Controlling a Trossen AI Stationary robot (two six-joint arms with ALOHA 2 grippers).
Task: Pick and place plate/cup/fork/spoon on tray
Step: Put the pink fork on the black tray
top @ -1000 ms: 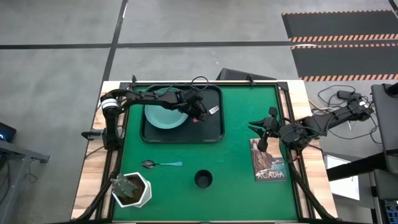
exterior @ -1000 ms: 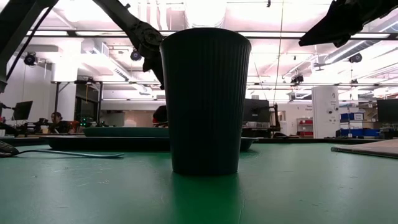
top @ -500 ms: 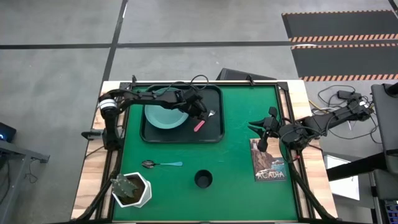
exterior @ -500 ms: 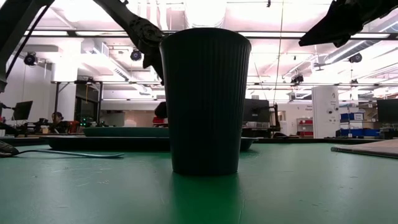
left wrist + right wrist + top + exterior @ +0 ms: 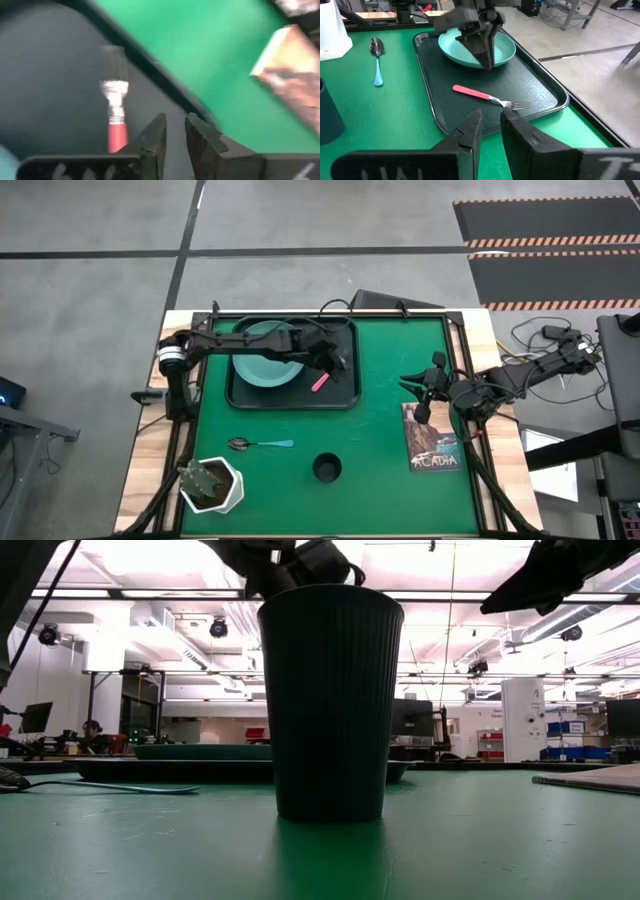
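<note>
Your left arm reaches from the counter's left edge across the black tray (image 5: 345,395), with the left gripper (image 5: 338,363) poised above the tray's right part, just beyond the teal plate (image 5: 262,368). In the right wrist view its jaws point down, nearly together, and hold nothing. The fork (image 5: 490,99) lies flat on the tray floor beside the plate, pink handle toward the plate side, tines toward the tray's rim, apart from the jaws.

Your right arm waits at the counter's right side, its right gripper (image 5: 424,388) near the Acadia book (image 5: 433,438); its jaws stand a narrow gap apart, empty.

A second ago the left gripper sat lower over the tray with the fork at its tips; half a second ago the fork showed slanted just under it. Now the fork rests free on the tray and the gripper has lifted clear and drawn its jaws in.

The spoon (image 5: 260,444) and the dark cup (image 5: 327,468) sit on the green mat, unmoved, near the white plant pot (image 5: 212,485)
</note>
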